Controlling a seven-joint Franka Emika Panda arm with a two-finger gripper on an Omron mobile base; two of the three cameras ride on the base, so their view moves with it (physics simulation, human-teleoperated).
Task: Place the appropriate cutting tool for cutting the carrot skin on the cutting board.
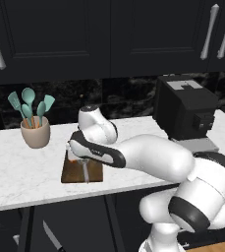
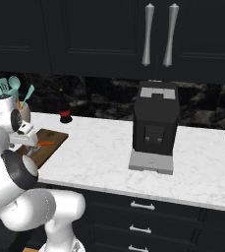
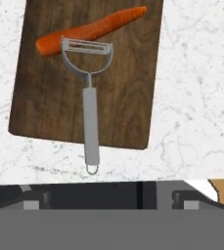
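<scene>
Here, at the bottom of the hand view, the gripper (image 3: 108,197) is showing its two dark fingertips (image 3: 34,199) spread wide apart, one at lower left and one at lower right, holding nothing and touching nothing. Just above them in that frame, the cutting tool (image 3: 88,97) is lying flat on the cutting board (image 3: 128,97), its thin handle running down the frame and poking past the board's lower edge so the small end loop is hanging over the white marble counter (image 3: 196,97). Its looped head is sitting in the upper middle of the frame, overlapping the thick end of the carrot (image 3: 91,30), which is slanting from upper left to upper right across the board. Bare board is lying open on either side of the handle, and bare counter is running along the left and right of the frame and just below the board.

In the left base view, the arm is reaching in from lower right over the board (image 1: 74,172) at centre left, hiding the far part of it. Further back, at left, a beige utensil crock (image 1: 35,132) is standing well apart from the board, and a black coffee machine (image 1: 185,106) is standing at upper right. At the bottom left, below the counter edge, a black-handled knife (image 1: 51,236) is showing.
</scene>
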